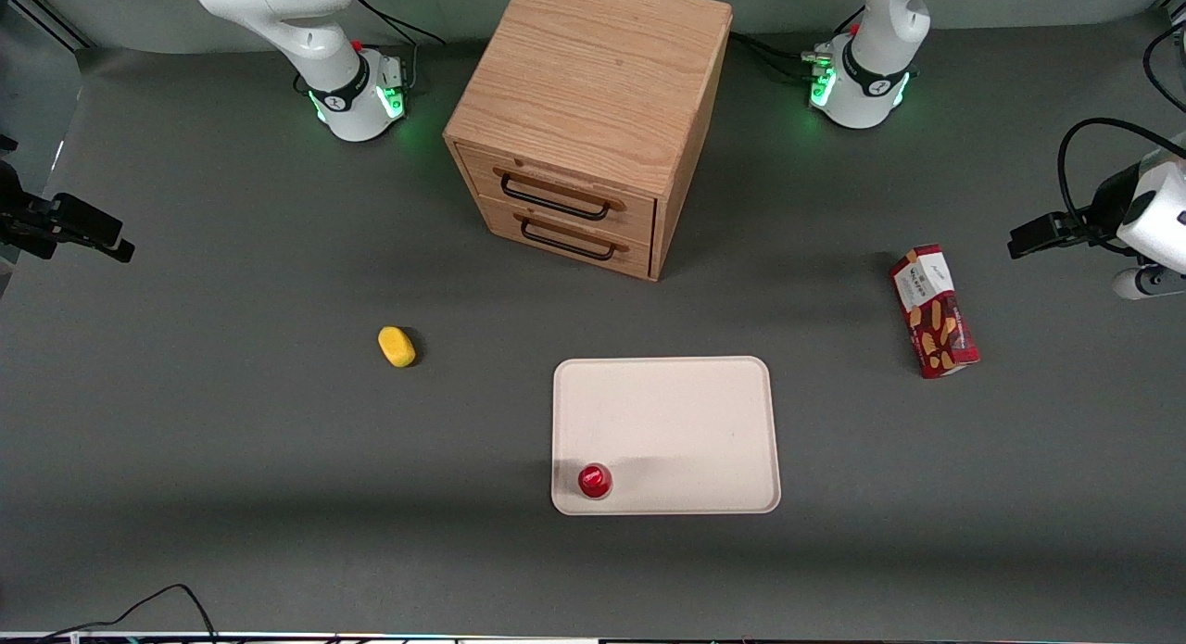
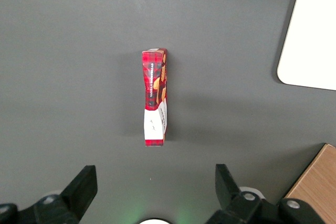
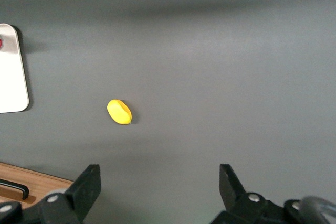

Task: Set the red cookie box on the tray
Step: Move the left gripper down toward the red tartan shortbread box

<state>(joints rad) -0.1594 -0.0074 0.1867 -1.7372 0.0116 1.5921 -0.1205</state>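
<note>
Nearest you sits the tray (image 1: 704, 412) — from it, your red cookie box (image 1: 934, 311) lies at two o'clock on the table, gripper (image 2: 156, 182) spread wide above it, empty.

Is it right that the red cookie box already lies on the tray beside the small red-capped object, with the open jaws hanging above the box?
Not quite. The front view shows the red cookie box on the bare table, apart from the tray, toward the working arm's end. Only the small red-capped object is on the tray. The gripper does hang above the box, jaws open.
</note>
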